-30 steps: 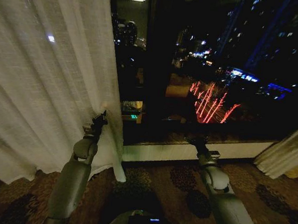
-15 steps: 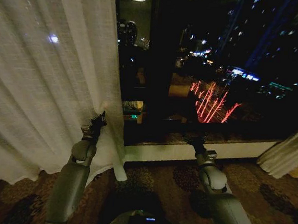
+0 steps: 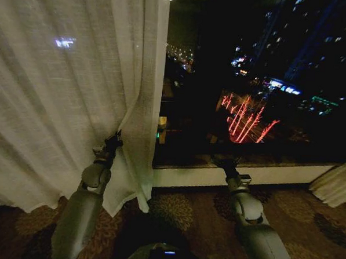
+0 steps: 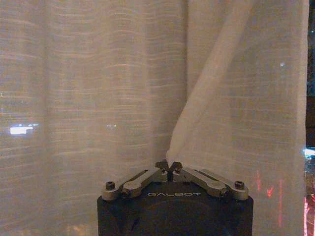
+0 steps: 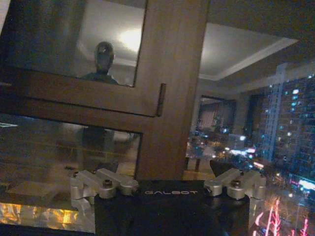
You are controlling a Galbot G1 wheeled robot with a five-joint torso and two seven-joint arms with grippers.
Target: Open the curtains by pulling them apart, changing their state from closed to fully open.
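The left curtain [image 3: 64, 100], a sheer cream pleated panel, covers the left half of the head view, its free edge hanging beside the dark window. My left gripper [image 3: 113, 142] is shut on a pinched fold of this curtain near that edge. In the left wrist view the fingertips [image 4: 168, 167] clamp the cloth [image 4: 98, 98], and a taut fold rises from them. A second pale curtain panel [image 3: 335, 185] is bunched at the far right. My right gripper [image 3: 223, 161] is held in front of the window sill, open, with its fingers [image 5: 93, 183] spread and nothing between them.
Night-time city lights show through the dark window glass [image 3: 251, 81]. A wooden window frame [image 5: 167, 88] stands close in front of the right gripper. A white sill [image 3: 217, 177] runs along the base of the window, above a patterned carpet [image 3: 180, 211].
The left curtain's free edge now hangs further right across the glass, covering the ceiling-light reflection. The left gripper keeps its hold. The whole view has shifted slightly.
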